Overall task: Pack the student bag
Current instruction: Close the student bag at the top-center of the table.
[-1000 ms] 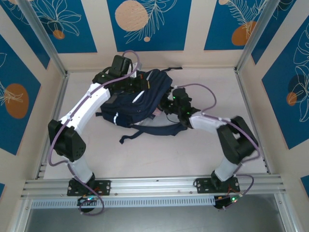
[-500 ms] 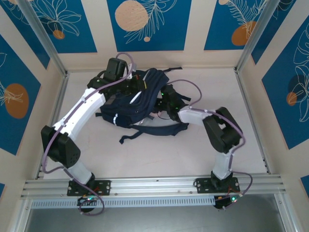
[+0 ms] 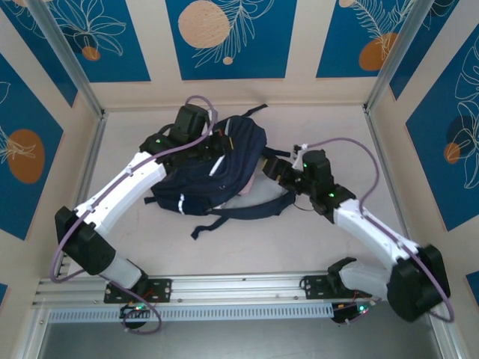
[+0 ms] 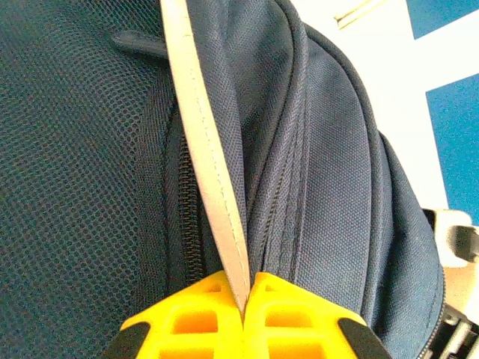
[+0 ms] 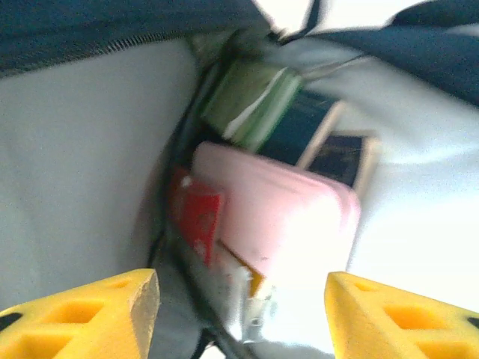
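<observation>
Top external view: student bag [image 3: 217, 168] lies mid-counter [image 3: 299, 239]. Left end effector [image 4: 243, 299] is pinched tight on its pale trim strip [image 4: 213, 187]. Right end effector [image 5: 239, 299], jaws apart and empty, faces a pink case [image 5: 277, 213] inside. Loading seems underway; next, the right arm must back out cleanly.

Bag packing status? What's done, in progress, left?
Done: a pink flat case, green-edged books and a red item sit inside the grey-lined navy-blue fabric backpack. In hand: the left fingers are shut on its pale trim strip, likely holding the mouth open; the right fingers stand open at the mouth, empty. Left: the opening is not yet closed.
</observation>
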